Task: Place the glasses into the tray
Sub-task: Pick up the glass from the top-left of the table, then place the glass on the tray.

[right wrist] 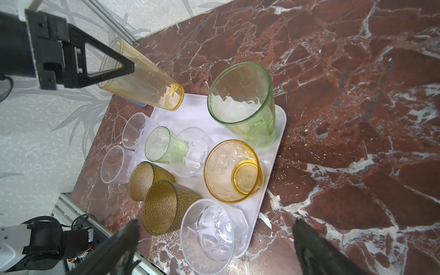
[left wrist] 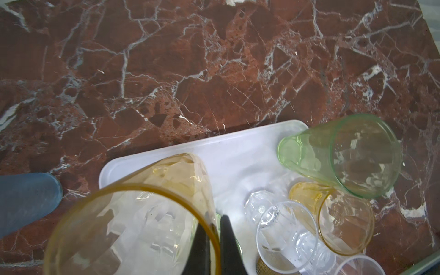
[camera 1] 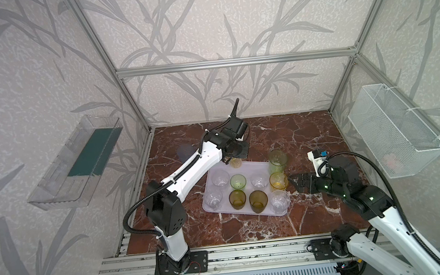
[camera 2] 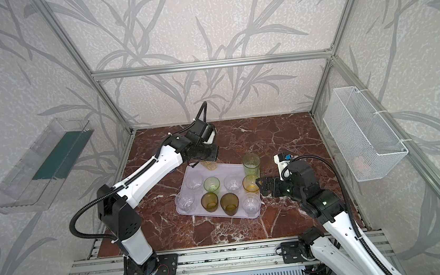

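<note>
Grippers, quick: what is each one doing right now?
Left gripper: shut on the tall yellow glass, at its rim.
Right gripper: open, holding nothing.

You get soft, even, fairly bright light in both top views, and the tabletop (camera 1: 282, 137) looks evenly lit. In the left wrist view a thin shadow runs along the tray (left wrist: 238, 147) rim, the tabletop's edge bends near the picture's border, and the tall yellow glass (left wrist: 133, 214) and grey-blue glass (left wrist: 23, 202) look soft. The right gripper (right wrist: 215, 223) blurs close to its own camera.
</note>
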